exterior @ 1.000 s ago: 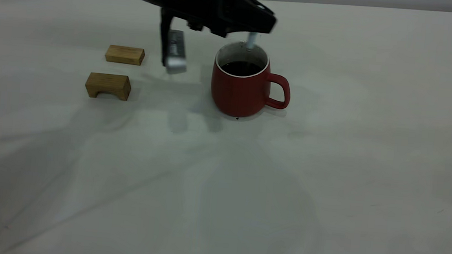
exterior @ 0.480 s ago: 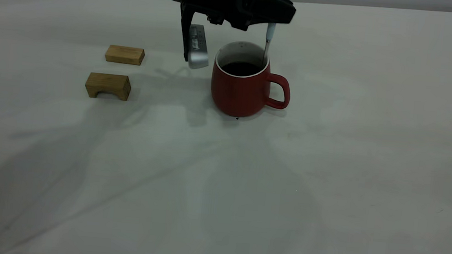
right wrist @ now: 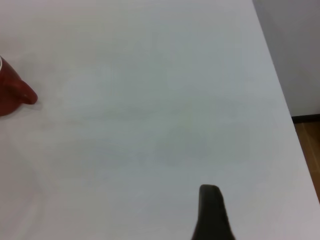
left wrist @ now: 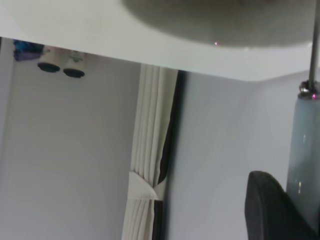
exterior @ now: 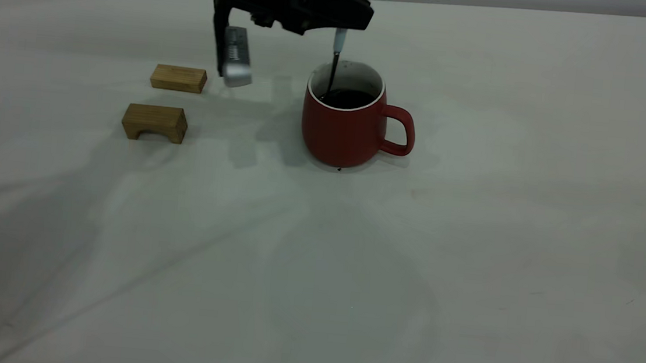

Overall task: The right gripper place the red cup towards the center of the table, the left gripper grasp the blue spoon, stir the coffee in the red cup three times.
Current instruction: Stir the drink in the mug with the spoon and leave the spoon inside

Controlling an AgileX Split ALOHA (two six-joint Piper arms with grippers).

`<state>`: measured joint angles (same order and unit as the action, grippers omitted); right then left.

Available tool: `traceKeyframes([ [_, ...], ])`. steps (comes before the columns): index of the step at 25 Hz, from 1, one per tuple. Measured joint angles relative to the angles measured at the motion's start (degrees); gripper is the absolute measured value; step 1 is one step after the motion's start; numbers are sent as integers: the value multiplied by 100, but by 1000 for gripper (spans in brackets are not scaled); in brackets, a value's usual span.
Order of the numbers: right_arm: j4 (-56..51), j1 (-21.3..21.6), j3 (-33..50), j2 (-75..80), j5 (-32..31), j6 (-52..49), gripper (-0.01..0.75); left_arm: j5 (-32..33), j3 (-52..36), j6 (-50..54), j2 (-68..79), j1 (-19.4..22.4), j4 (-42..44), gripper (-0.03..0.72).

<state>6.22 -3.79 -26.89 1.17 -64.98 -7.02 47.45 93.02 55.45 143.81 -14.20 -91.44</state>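
The red cup point(exterior: 344, 129) stands upright near the middle of the table point(exterior: 469, 247), handle to the right, with dark coffee point(exterior: 349, 98) inside. My left gripper point(exterior: 339, 28) hangs just above the cup's rim, shut on the pale handle of the blue spoon point(exterior: 339, 41). The spoon's thin neck runs down into the coffee at the cup's left inner wall. My left arm's silver camera point(exterior: 235, 62) hangs left of the cup. In the left wrist view the spoon handle point(left wrist: 304, 160) lies against my gripper point(left wrist: 287, 210). My right gripper point(right wrist: 212, 215) is over bare table, far from the cup's handle point(right wrist: 17, 95).
Two tan wooden blocks lie left of the cup: a flat one point(exterior: 178, 78) and an arched one point(exterior: 154, 123). The table's far right edge point(right wrist: 280, 95) shows in the right wrist view, with floor beyond it.
The left arm swung right, then back left. The spoon went from the cup's back to its right side and now to its left side. The cup has stayed put.
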Motion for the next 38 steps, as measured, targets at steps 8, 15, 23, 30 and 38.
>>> traceKeyframes([
  [8,0,0,0,0,0,0,582,59,0,-120,64,-422,-73,123],
  [15,0,0,0,0,0,0,582,416,0,-114,64,-251,586,122],
  [23,0,0,0,0,0,0,582,-132,0,-119,64,40,59,121],
  [30,0,0,0,0,0,0,582,-107,0,-124,64,34,-85,121],
  [38,0,0,0,0,0,0,582,222,0,-124,64,40,-119,121],
])
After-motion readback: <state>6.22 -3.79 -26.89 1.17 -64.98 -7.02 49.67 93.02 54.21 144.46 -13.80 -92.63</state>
